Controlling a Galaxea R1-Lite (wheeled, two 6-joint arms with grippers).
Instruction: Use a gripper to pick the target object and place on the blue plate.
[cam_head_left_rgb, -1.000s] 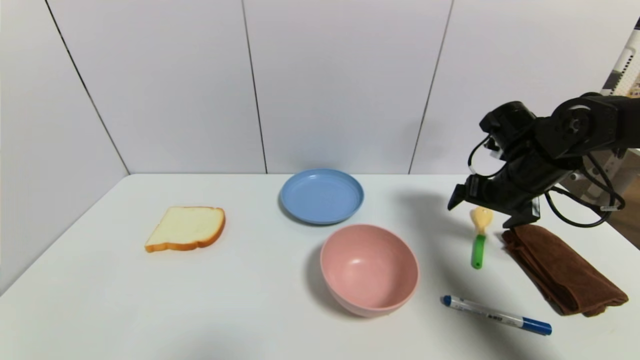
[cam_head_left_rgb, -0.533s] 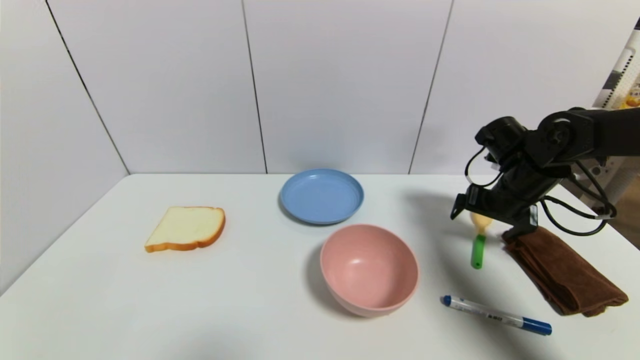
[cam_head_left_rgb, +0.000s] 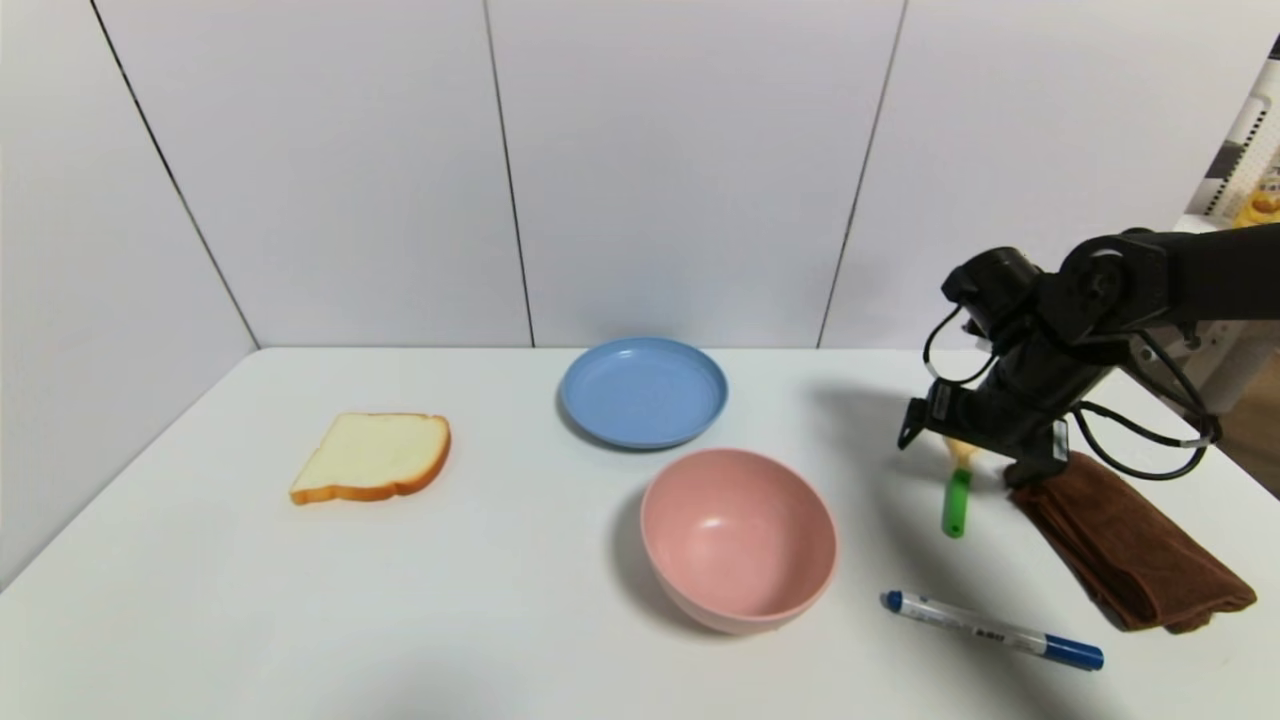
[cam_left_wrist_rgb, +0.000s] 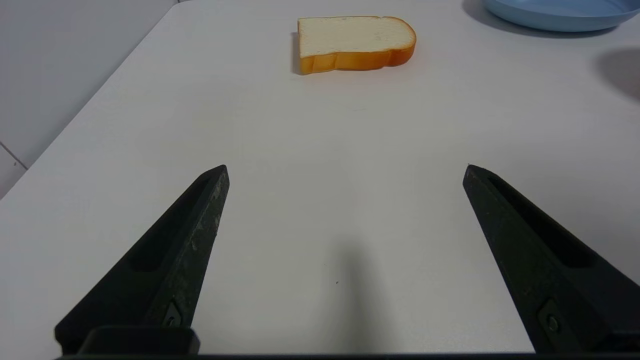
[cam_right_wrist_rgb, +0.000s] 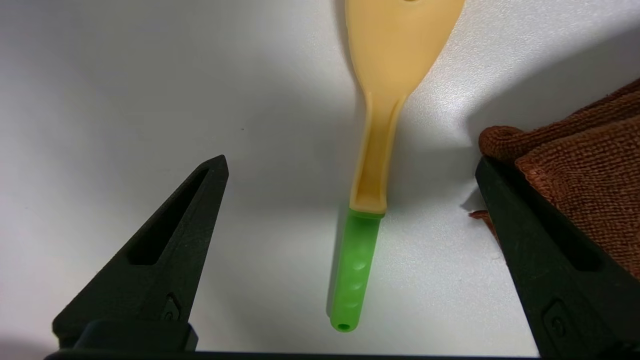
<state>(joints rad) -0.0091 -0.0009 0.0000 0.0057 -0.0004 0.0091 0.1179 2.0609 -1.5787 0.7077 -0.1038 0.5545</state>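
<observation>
right arm colour: matt black all over, links and housings alike
right arm shape: rounded joint housings behind the right gripper (cam_head_left_rgb: 975, 450), one with a ring-shaped face
cables: thin black cables looped loose beside the wrist, one with a small pale tag
marking: small white label sat on the claw body just behind the fingers
right fingers (cam_right_wrist_rgb: 165, 250): two black tapering wedges, each with a long recessed slot and a small screw near its base
left gripper (cam_left_wrist_rgb: 345, 170): the same black wedge fingers, surface scuffed, slotted, with a screw at each base
</observation>
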